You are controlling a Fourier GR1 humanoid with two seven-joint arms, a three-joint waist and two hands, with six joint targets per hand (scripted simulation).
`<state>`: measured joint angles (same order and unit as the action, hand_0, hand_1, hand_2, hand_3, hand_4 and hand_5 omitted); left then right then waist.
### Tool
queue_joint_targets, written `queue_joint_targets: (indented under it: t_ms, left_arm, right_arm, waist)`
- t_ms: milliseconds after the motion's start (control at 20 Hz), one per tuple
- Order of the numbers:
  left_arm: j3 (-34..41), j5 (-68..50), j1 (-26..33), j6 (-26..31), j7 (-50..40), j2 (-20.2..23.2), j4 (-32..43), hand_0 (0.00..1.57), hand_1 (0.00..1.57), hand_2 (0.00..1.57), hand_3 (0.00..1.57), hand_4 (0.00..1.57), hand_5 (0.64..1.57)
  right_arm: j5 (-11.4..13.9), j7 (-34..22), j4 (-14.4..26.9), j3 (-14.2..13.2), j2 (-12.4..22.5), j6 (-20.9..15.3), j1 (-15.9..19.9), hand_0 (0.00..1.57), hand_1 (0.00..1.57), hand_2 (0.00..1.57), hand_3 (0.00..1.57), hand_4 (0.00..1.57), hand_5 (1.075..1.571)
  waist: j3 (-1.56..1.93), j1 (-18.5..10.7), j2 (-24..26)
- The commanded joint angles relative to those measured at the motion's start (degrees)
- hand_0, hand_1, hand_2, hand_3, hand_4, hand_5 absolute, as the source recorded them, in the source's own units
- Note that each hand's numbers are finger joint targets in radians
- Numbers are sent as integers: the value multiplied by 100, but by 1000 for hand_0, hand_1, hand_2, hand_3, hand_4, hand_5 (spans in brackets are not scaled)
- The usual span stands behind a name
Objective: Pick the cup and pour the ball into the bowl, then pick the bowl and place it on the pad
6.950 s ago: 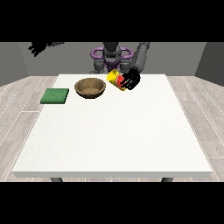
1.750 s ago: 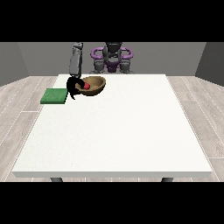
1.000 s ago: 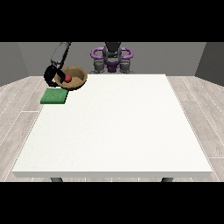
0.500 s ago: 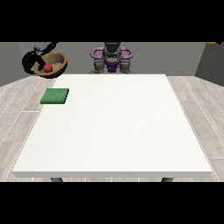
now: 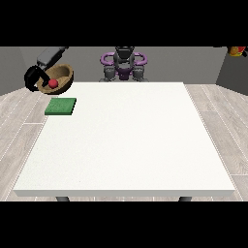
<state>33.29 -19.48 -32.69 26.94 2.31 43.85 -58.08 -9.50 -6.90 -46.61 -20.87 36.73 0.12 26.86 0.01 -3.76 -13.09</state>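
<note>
Hand at the view's left [image 5: 35, 78] is black, raised off the far left corner of the table [image 5: 126, 145], out past the table's left edge. Its fingers curl round the near-left rim of the bowl [image 5: 59, 78], so it is clamped on the bowl. Grey forearm [image 5: 51, 54] slopes up and right from that hand toward the top of the scene.

Bowl is brown, wooden-looking, held in the air and tilted, opening facing toward the camera and slightly up. Red ball [image 5: 53, 83] sits inside the bowl, low against the inner wall. Bowl is not touching the table or the pad.

Pad [image 5: 61, 106] is a flat green square lying on the white table near the far left corner, just inside the left edge. It sits below and a bit right of the bowl in the view, apart from it. Nothing rests on the pad.

Cup [image 5: 236, 51] shows as a small yellow and red shape at the far upper right, off the table, well apart from everything else. Dark bit next to it may be the hand at the view's right, but can't tell; its finger state can't be told either.

Robot torso [image 5: 124, 64], grey with purple rings at the shoulders, stands behind the table's far edge at centre. Floor [image 5: 223, 126] is pale wood planks, grey wall behind.
</note>
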Motion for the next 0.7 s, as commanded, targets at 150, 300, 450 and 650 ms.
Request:
queue_joint_targets:
  t_ms: [150, 300, 450, 650]
  left_arm:
    - [-45, 104, 255, 8, 444, -12, 205, 0, 0, 0, 0, 1205, 1555]
    - [38, -51, 7, 67, 98, 334, 434, 0, 0, 0, 0, 1200, 1556]
    - [-75, 42, 171, -151, 302, 26, 100, 0, 0, 0, 0, 1192, 1561]
    - [-15, -290, -89, -28, -135, 302, -108, 0, 0, 0, 0, 1192, 1563]
  right_arm:
    - [-39, 197, 302, 45, -372, -1, 180, 1571, 1571, 1571, 537, 1017, 1571]
    - [-103, -48, 336, 24, -422, -71, 324, 1571, 1571, 1571, 589, 1004, 1571]
    - [-256, 56, 759, -280, -397, -298, 375, 1571, 1571, 1571, 875, 710, 1571]
    - [-82, 476, 1159, -445, 145, -442, 526, 1571, 1571, 1571, 1087, 0, 1550]
  waist:
    - [0, 42, 4]
    - [-2, 194, 169]
    - [0, 73, 7]
    - [4, -66, -231]
